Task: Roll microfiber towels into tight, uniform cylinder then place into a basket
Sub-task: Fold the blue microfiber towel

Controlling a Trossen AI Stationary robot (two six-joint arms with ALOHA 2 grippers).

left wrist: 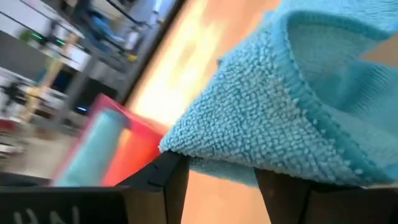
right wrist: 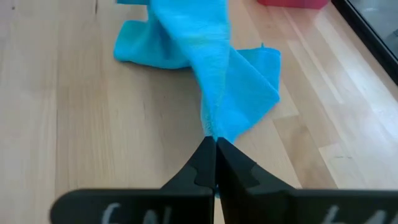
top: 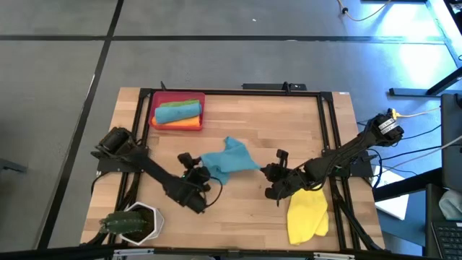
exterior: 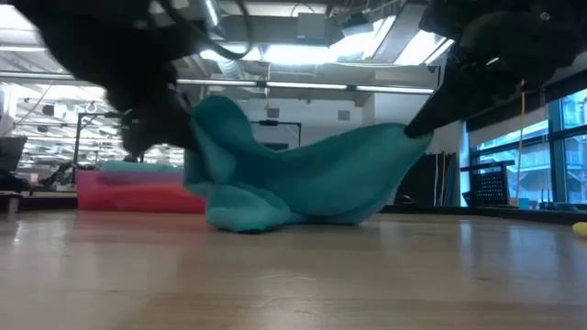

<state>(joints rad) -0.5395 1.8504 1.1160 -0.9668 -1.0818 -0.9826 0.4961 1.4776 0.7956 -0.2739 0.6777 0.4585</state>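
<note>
A white hexagonal pot (top: pixel 138 221) holding a green plant (top: pixel 115 223) sits at the wooden table's (top: pixel 245 209) front-left corner

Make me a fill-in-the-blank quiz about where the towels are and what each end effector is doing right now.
1. The right end effector is shut on a corner of the crumpled ____ microfiber towel.
2. The shallow red plastic basket holds rolled towels: teal on top, ____ beneath.
3. The loose yellow microfiber towel lies on the wooden table near the ____ arm.
4. The left end effector is releasing the crumpled towel's ____ end.

Missing words: teal-blue; orange; right; opposite

free: table front (top: pixel 245 217) | blocked: centre, teal towel (top: pixel 229 160)
</note>
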